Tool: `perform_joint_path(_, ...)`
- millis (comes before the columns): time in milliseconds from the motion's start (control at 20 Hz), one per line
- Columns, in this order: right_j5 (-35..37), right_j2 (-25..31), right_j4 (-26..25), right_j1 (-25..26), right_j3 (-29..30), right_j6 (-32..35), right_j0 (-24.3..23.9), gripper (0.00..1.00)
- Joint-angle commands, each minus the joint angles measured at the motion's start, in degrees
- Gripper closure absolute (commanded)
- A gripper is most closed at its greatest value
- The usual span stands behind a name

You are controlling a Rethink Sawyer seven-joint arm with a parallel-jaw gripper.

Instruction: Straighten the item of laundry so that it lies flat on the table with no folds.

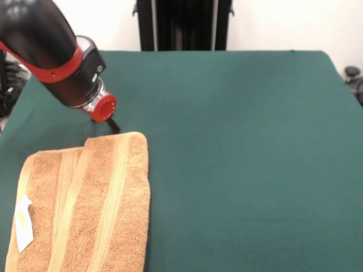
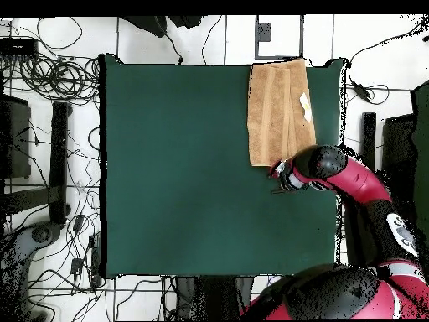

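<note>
a: towel (image 1: 85,204) lying at the near left corner of the table (image 1: 238,158), running off the near edge of the front view. folded lengthwise, one layer lapped over the other, stripe bands running near to far, white tag (image 1: 22,224) showing at the left side. probably left doubled like this to set up the unfolding job.

b: agreed, not yet flat. gripper (image 1: 112,126) poised at the towel's far edge, just beyond the upper layer's corner, low over the green cloth. seemingly placed there to catch that corner and draw the fold open.

a: touching the towel?

b: very close, contact impossible to confirm. only dark tips visible below the red collar; no telling whether spread or pressed together.

a: overhead view?

b: same relation: towel (image 2: 281,113) against one edge of the table (image 2: 184,168), gripper (image 2: 276,178) just off the towel's end toward the robot, arm (image 2: 352,180) reaching in from the side.

a: rest of the table free for spreading, so room enough for the open layer.
</note>
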Motion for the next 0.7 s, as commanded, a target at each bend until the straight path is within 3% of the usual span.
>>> perform_joint_path(50, 0.52, -2.25, -7.99, 2.09, -11.05, -4.75, 1.05, 0.0)
perform_joint_path(300, 8.54, -1.05, -9.8, 3.81, -18.05, -6.97, 0.71, 0.0)
perform_joint_path(700, 8.07, 0.23, -11.72, 3.99, -18.62, -4.43, 0.13, 0.0)
